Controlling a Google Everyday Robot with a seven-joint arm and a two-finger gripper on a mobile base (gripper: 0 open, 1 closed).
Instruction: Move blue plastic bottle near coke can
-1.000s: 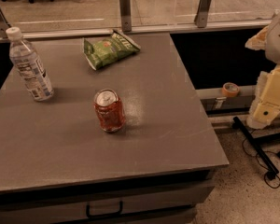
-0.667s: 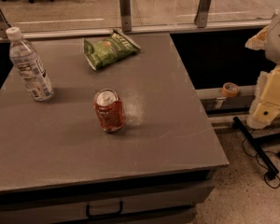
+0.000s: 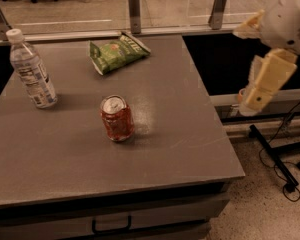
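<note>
The blue plastic bottle (image 3: 32, 69) stands upright on its base at the far left of the grey table (image 3: 180, 149), white cap up, close to the left edge. Its long axis is vertical, so the label band on its side is the part that offers itself to a sideways grip. The coke can (image 3: 117, 118) stands upright nearer the middle of the table, to the right of the bottle and nearer the camera. The two are well apart, with bare tabletop between them. A green chip bag (image 3: 117, 51) lies flat toward the far edge, right of the bottle and beyond the can, touching neither.

The gripper (image 3: 260, 86) hangs off the table's right side, above the floor and clear of the tabletop, holding nothing. It is spread open.

The relation that matters: the bottle lies at the opposite side of the table from the gripper, far to its left, with the can and the chip bag roughly in between. By my judgement the reach has just begun, and the single arm must cross nearly the whole table, passing above or behind the can without knocking it. The bottle is tall and light, so it may tip easily when touched.
</note>
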